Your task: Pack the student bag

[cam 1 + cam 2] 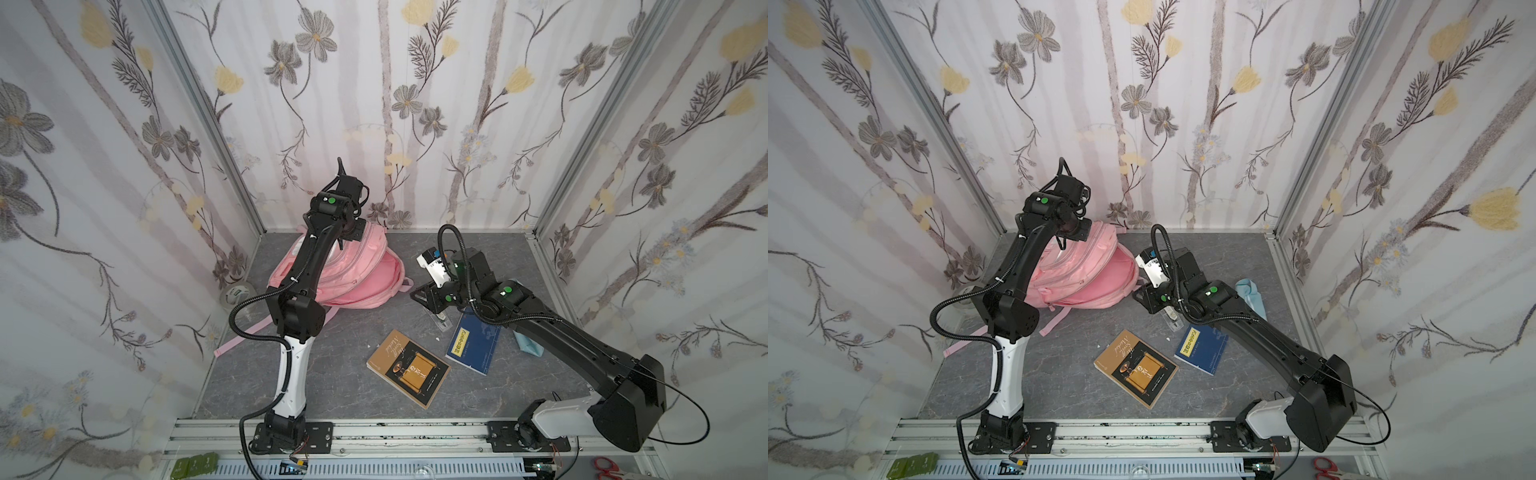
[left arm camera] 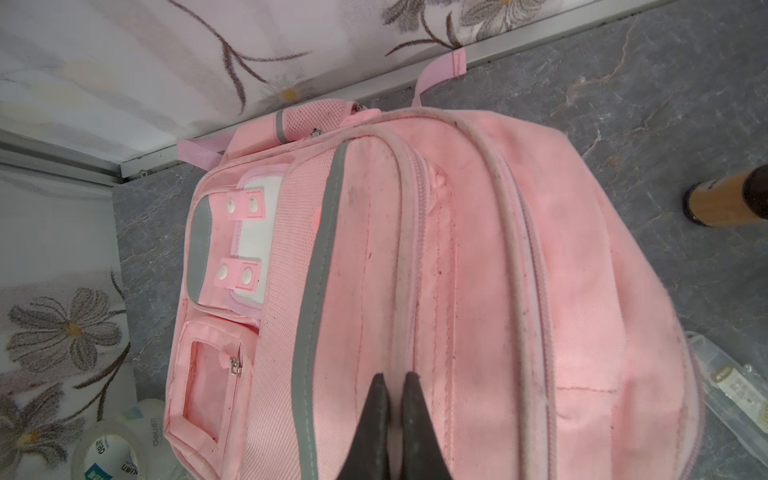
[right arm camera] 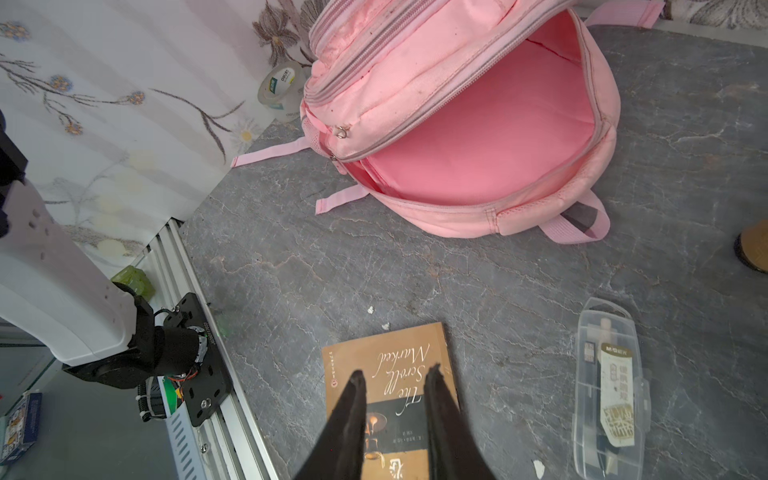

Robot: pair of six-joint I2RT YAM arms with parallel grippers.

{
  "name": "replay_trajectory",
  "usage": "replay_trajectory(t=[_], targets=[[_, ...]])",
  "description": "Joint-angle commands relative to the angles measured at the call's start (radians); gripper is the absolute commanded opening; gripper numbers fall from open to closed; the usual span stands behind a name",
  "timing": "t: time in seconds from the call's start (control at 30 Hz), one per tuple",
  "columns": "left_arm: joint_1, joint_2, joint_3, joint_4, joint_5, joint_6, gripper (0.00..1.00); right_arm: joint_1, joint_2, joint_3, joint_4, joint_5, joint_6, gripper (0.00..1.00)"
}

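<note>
item one, task object: the large soft pink fabric student bag (image 1: 353,274) lies at the back left of the grey marbled worktop (image 1: 332,374), close to the rear wall. its main compartment gapes toward the middle. in the right wrist view the pink lining is bare, with nothing packed that i can see.

item two, my left pincer (image 2: 395,376): clenched, tips nearly meeting, right over the bag's upper panel beside a zipper line. whether fabric is pinched between the tips i cannot tell.

item three, my right pincer (image 3: 395,372): released and empty, jaws parted, hanging above the flat brown paperback book (image 3: 386,353), which lies near the front middle, well apart from the bag.

item four, goods not yet packed: a blue softcover book (image 1: 473,343) beside the brown one, a clear plastic hinged case (image 3: 606,386) near it, and a small light-blue fabric pouch (image 1: 1250,295) further right.

finding: my left pincer is still at work on the bag, and the approach to the brown book has not begun. in my judgement the next move is to open the left pincer and close it again at the bag. the book stays where it lies for now.
</note>
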Motion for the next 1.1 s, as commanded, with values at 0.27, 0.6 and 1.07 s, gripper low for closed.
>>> replay_trajectory(t=[0.27,0.6,1.07], targets=[[-0.063,-0.162,-0.317,0.091,-0.030,0.057,0.00,-0.019,-0.058,-0.075,0.002,-0.053,-0.023,0.25],[-0.074,-0.327,-0.585,0.238,0.016,0.037,0.00,-0.023,-0.072,-0.134,0.024,-0.088,-0.024,0.25],[-0.170,-0.640,-0.731,0.310,-0.028,-0.274,0.68,0.043,-0.366,-0.308,-0.026,0.134,0.386,0.34]])
